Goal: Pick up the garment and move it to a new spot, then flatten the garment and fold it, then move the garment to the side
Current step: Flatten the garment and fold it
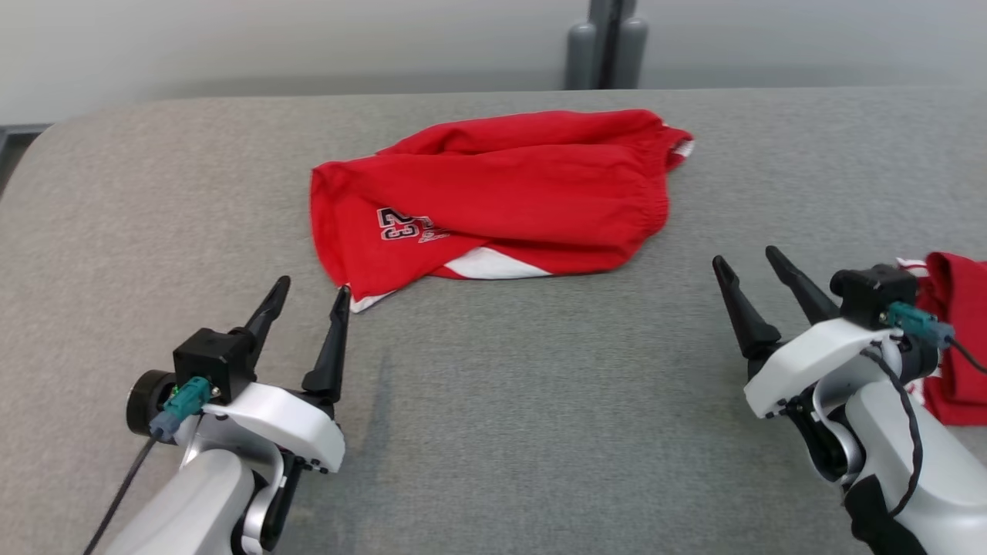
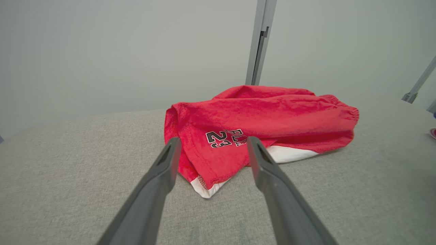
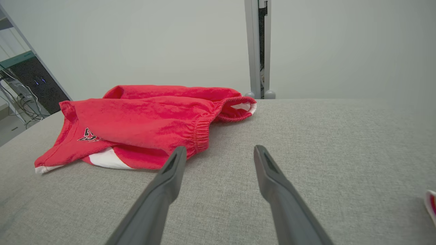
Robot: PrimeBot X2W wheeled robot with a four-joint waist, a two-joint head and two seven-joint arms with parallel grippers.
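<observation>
In the head view, the garment [image 1: 493, 193], red shorts printed "23", is seen lying on the grey table [image 1: 493, 401]. It is bunched and loosely doubled over, with white lining showing along its near edge. The left gripper [image 1: 313, 287] is held just short of the garment's near-left corner. Its fingers are spread and nothing is gripped, and whether one tip touches the white hem cannot be told. The right gripper [image 1: 745, 257] is kept well apart from the garment, to the right of the waistband and nearer the robot, with its fingers likewise spread and empty. A second red cloth [image 1: 956, 347] lies farther right of the garment.

In the left wrist view, the garment's white-trimmed corner is framed between the two parted fingers, which are aimed straight at it. No cloth is pinched.

In the right wrist view, the elastic waistband is seen ahead and to the left of the parted fingers, with bare table between them.

The task is judged to be near its start. The garment is neither flattened nor neatly folded, and it has not been set to the side. Whether the present spot is already the new one cannot be told. A grasp at the corner appears to be in preparation; flattening, folding and moving aside are left to be done.
</observation>
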